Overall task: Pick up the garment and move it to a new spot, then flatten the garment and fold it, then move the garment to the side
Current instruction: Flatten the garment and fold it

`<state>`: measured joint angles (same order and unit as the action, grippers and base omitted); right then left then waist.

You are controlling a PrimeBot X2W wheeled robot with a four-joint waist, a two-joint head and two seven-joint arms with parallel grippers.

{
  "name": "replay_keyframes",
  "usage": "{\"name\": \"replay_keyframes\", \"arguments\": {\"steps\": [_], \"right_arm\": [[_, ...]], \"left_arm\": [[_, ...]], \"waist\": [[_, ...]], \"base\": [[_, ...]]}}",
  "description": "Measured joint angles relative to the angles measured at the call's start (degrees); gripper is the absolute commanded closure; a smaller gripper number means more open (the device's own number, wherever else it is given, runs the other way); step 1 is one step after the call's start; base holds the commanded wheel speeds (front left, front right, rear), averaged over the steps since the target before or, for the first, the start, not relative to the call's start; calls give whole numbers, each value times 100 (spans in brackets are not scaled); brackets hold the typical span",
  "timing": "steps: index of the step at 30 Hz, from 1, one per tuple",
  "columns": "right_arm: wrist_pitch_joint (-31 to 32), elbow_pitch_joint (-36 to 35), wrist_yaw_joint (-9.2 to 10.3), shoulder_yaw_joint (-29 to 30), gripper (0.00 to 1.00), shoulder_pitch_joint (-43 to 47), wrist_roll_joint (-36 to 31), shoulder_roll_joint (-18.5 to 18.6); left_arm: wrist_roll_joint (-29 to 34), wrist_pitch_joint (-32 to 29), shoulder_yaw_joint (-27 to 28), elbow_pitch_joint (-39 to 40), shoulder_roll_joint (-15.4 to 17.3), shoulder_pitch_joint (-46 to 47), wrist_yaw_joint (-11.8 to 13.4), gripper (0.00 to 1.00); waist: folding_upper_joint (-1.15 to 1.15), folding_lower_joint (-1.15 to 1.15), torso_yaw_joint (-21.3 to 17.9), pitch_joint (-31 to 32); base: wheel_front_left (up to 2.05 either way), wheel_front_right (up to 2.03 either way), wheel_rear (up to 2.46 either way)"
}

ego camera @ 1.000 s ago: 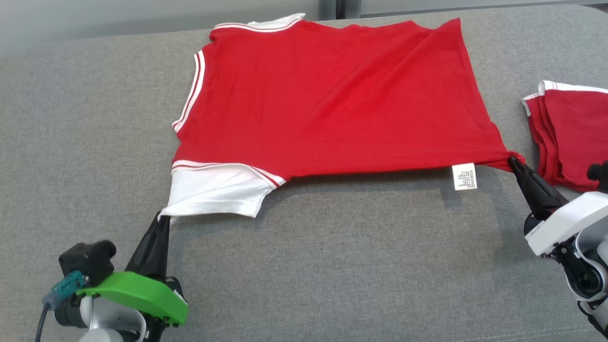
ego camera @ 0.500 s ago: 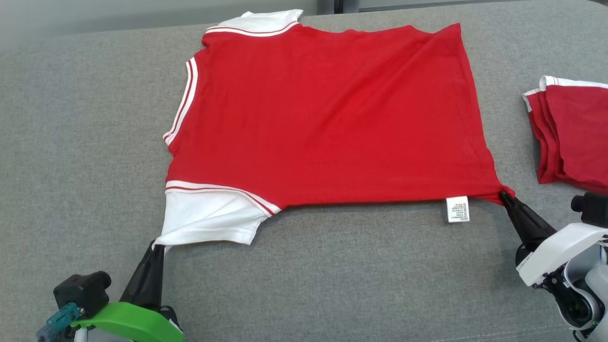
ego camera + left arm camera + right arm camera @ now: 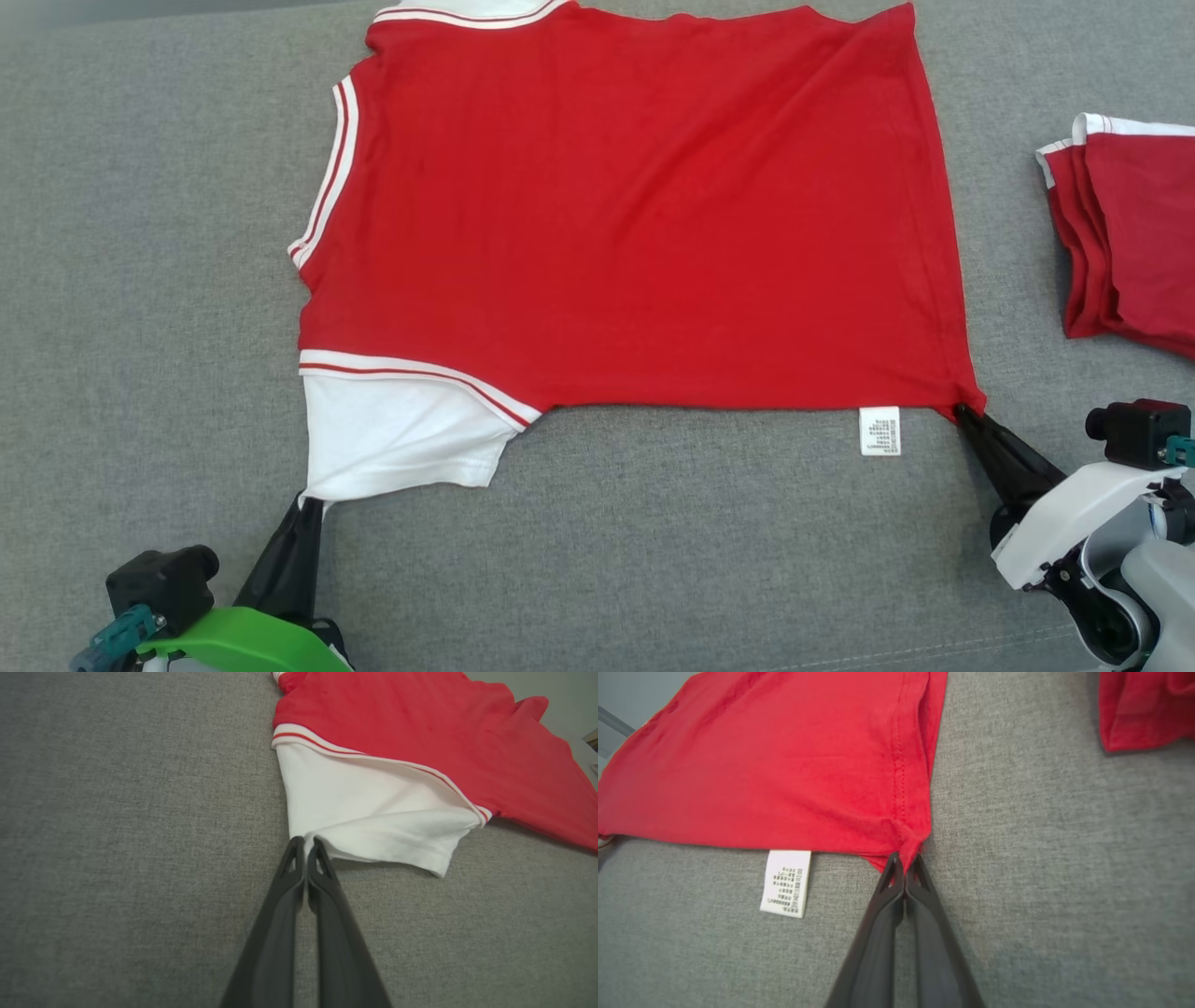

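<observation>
Two tightly closed grippers are pinching the red T-shirt (image 3: 635,215): left gripper (image 3: 306,501) on its white sleeve (image 3: 392,434), right gripper (image 3: 960,413) at the hem corner beside an illegibly printed care label (image 3: 879,430).

The left gripper (image 3: 311,501) has a green housing (image 3: 252,639), the right gripper (image 3: 962,413) a white housing (image 3: 1064,523).

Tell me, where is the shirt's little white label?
In the head view, the white label sticks out of the red shirt's near edge, on the right, just left of the right pincer gripping that corner.
</observation>
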<state>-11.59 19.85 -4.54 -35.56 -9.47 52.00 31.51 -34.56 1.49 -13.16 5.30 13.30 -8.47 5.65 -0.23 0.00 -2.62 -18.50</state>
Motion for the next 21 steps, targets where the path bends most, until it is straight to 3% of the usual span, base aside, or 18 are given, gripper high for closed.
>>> {"name": "replay_keyframes", "arguments": {"steps": [10,21], "right_arm": [[-75,48,-24,32,100,-52,-58,5],[-101,-91,-18,272,100,237,48,370]], "left_arm": [[-62,-189,75,313,65,-6,42,100],[-202,-495,-5,825,93,-329,42,100]], "waist": [[0,0,1,28],[0,0,97,213]], "base": [[0,0,0],[0,0,0]]}}
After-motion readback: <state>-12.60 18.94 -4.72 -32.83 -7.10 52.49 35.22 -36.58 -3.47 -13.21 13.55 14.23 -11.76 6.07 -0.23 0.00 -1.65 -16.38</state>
